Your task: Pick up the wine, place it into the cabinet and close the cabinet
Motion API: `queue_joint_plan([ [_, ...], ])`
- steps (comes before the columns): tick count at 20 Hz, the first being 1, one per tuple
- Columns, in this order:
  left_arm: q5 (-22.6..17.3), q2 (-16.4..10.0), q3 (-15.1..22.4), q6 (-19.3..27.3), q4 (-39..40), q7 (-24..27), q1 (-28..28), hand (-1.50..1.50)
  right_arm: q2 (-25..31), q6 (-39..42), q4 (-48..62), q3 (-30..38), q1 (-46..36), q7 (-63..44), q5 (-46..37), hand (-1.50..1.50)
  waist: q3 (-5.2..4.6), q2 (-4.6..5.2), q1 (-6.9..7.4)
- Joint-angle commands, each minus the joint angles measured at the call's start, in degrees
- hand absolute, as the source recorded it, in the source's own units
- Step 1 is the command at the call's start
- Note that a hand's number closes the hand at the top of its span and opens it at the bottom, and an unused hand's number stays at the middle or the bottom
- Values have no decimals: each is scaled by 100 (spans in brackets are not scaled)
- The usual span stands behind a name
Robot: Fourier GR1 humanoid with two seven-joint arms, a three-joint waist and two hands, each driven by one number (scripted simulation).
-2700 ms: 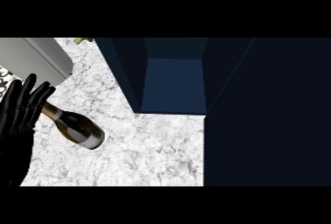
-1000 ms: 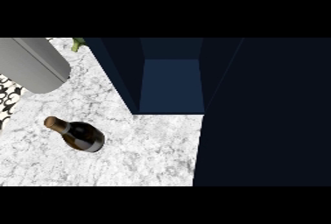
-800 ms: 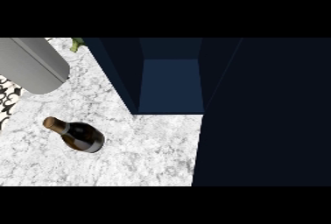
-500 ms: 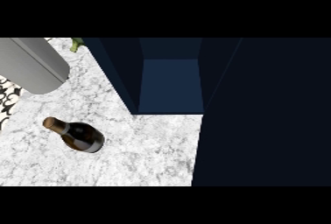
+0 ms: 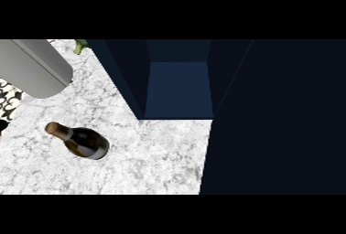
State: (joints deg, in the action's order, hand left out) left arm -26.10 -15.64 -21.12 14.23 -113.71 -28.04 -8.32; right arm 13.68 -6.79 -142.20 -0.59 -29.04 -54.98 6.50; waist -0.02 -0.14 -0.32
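The wine bottle (image 5: 79, 141) stands upright on the marble counter (image 5: 148, 160), neck towards the upper left of the picture, dark body with a pale label band. Nothing touches it. To its right the dark blue cabinet (image 5: 179, 87) stands open, its blue inside floor showing. The door (image 5: 277, 119) is a large dark panel swung out on the right. A grey object stands in the upper left corner. No right hand shows.
A black-and-white patterned patch (image 5: 10, 98) shows at the left edge beyond the counter. A small green thing (image 5: 81, 45) peeks in at the top by the cabinet's left wall.
The left hand that stood beside the bottle 2.7 s ago left the view. Over the last second a black bit of it has come back in at the left edge.
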Motion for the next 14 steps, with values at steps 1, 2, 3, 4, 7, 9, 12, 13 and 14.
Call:
queue_joint_plan([
  [1,69,97,52,-313,634,456,21,-150,-37,-153,-643,-77,-102,-453,235,-150,-3,3,-9],
  [2,194,121,126,-218,314,354,187,-150,-35,-353,-405,-254,-540,-756,17,-150,-5,-4,21],
  [3,219,247,111,-453,618,746,371,-150,27,-217,-803,-3,-192,-700,271,-150,-3,-4,-11],
  [4,-23,65,-39,-513,574,420,343,-150,-1,-2,-577,168,29,-250,473,-150,2,4,18],
  [7,225,371,158,-645,1036,967,504,-150,192,-52,-712,350,-331,-744,690,-150,-1,-1,-23],
  [9,-35,198,-82,-805,1017,848,532,-150,-33,11,-716,152,199,-264,430,-150,2,5,13],
  [12,360,579,269,-699,852,1146,874,-150,144,-136,-700,259,-374,-814,535,-150,0,-6,13],
  [13,237,564,188,-779,899,1095,973,-150,66,-32,-781,356,19,-508,585,-150,3,-2,14],
  [14,161,412,51,-854,1390,1134,696,-150,-9,-214,-643,126,-292,-654,384,-150,-1,1,2],
])
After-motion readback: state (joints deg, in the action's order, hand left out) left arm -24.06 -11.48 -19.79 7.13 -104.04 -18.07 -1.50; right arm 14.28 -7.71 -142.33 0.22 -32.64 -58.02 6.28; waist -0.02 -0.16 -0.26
